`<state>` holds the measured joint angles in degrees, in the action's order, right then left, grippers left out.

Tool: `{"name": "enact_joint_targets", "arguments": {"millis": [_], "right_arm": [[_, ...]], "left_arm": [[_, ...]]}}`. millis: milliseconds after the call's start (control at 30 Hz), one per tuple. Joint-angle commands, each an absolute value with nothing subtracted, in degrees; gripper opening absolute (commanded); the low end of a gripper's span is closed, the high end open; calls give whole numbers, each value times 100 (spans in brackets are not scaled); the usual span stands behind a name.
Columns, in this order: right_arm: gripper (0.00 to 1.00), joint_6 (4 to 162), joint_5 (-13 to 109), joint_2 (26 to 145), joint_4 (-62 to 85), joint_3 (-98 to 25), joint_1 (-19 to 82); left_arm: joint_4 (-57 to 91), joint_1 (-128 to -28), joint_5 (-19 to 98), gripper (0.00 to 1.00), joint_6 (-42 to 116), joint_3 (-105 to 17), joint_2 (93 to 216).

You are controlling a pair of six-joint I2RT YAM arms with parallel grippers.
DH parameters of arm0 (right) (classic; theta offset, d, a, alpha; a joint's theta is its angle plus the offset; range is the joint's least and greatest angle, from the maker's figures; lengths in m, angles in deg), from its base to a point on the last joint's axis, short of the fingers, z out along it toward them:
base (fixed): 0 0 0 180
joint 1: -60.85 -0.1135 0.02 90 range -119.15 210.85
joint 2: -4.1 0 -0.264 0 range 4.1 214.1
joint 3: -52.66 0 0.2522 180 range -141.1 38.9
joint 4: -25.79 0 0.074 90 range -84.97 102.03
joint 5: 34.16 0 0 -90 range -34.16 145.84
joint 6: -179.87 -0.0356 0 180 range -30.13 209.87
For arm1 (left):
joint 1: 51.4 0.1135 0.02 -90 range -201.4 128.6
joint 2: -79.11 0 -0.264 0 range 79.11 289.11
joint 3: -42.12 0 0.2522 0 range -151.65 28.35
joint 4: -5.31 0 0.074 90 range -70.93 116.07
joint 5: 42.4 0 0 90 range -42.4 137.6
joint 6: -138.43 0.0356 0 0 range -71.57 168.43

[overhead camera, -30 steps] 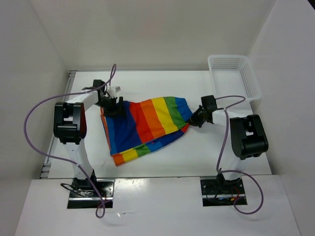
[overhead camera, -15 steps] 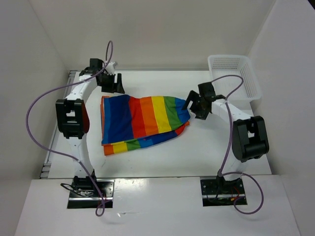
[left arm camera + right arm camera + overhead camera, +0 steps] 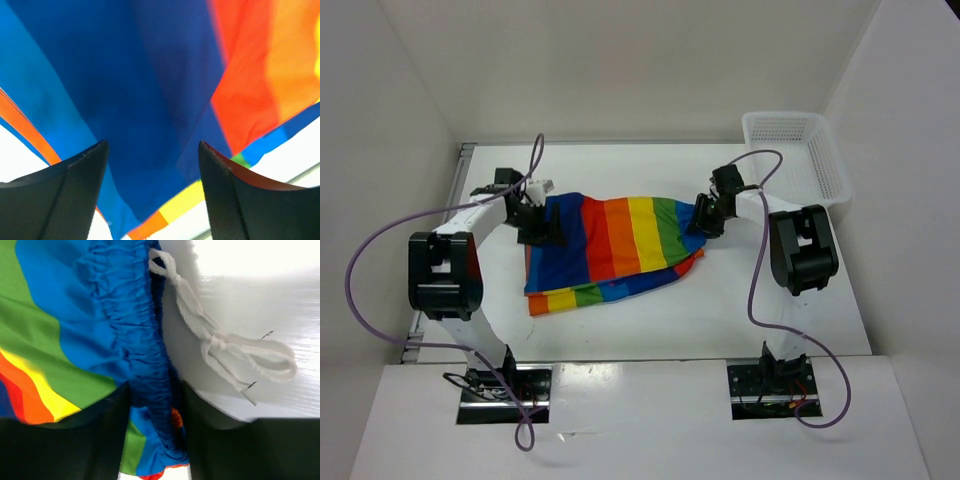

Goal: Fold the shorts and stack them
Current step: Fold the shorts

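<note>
The rainbow-striped shorts (image 3: 615,245) lie folded and mostly flat on the white table, blue end to the left and blue waistband to the right. My left gripper (image 3: 538,228) hovers over the blue end. In the left wrist view its jaws are wide apart, with blue fabric (image 3: 150,75) below them and nothing held. My right gripper (image 3: 703,218) is at the right edge of the shorts. In the right wrist view the gripper (image 3: 156,405) is closing around the gathered blue waistband (image 3: 125,315). The white drawstring (image 3: 225,350) lies loose on the table beside it.
A white mesh basket (image 3: 798,150) stands at the back right corner. White walls close in the table (image 3: 770,300) at the back and sides. Purple cables loop from both arms.
The shorts have been spread flatter. Both grippers had lifted away from them; the left has come back down over the blue end and the right has returned to the waistband and is closing on it.
</note>
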<state>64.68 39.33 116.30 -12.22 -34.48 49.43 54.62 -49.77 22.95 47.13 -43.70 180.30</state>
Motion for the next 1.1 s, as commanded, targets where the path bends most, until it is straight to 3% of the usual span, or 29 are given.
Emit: {"name": "enact_joint_targets", "arguments": {"millis": [0, 33, 167, 367, 633, 867, 1067], "right_arm": [[43, 6649, 3791, 11791, -1179, -3255, 4916], [29, 6597, 3869, 11792, -1101, -3203, 4916], [0, 6246, 4537, 11468, -1012, -3202, 4916], [0, 6060, 5530, 10589, -1187, -3150, 5030], [0, 6060, 5917, 9543, -1723, -3176, 5338], [0, 6166, 5786, 9296, -2136, -3440, 5338], [0, 5939, 5646, 8901, -2259, -2720, 5338]], "left_arm": [[5335, -4920, 2290, 78, 4843, -3828, 17746], [5195, -4920, 2342, 78, 4843, -3722, 17746], [5089, -5069, 2342, 77, 4843, -3642, 18202], [5088, -5482, 2256, 77, 4843, -3712, 18528], [5203, -6176, 2018, 77, 4843, -4081, 18836], [5203, -6546, 1912, 75, 4843, -4477, 19126], [5404, -6546, 2018, 75, 4843, -4591, 18854]]}}
